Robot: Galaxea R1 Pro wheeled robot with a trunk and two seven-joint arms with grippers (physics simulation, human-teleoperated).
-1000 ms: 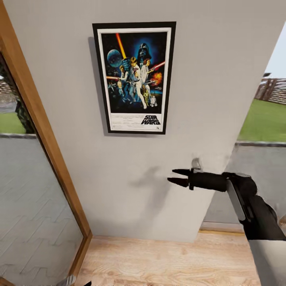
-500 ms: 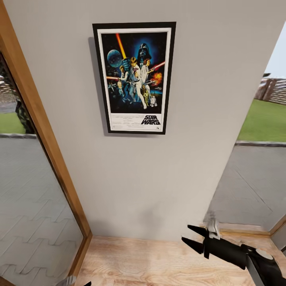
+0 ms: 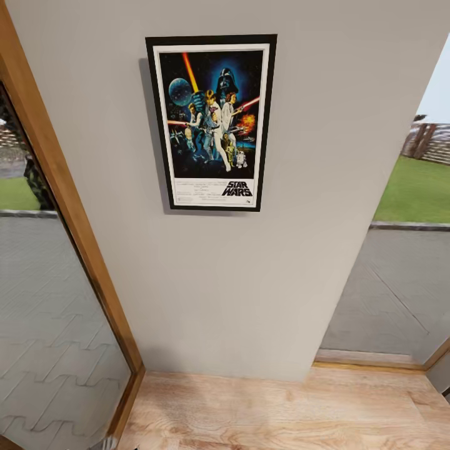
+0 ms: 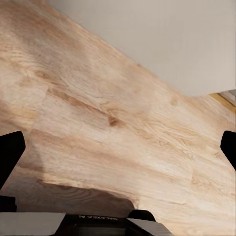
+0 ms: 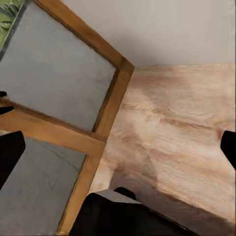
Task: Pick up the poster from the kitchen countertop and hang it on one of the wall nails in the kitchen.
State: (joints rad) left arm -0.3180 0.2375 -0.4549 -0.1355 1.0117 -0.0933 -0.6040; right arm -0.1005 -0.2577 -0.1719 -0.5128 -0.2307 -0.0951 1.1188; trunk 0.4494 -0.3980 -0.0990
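The poster [image 3: 211, 122] hangs upright on the pale grey wall [image 3: 250, 281], high in the head view, with its black frame flat against the wall and nothing touching it. Any nail behind it is hidden. The kitchen countertop is out of view. In the left wrist view my left gripper [image 4: 119, 150] is open, its dark fingers [image 4: 10, 152] spread wide over the wooden floor [image 4: 113, 123] with nothing between them. My right gripper [image 5: 119, 150] is also open and empty, hanging low over the floor beside a wooden window frame [image 5: 105, 118].
A wood-framed glass panel [image 3: 69, 206] flanks the wall on the left, and a second glazed opening [image 3: 400, 281] lies to the right, with paving and grass outside. Light wood flooring [image 3: 269, 412] runs along the foot of the wall.
My right arm, which reached toward the wall below the poster, has dropped down and out of the head view. The poster has stayed in place on the wall.
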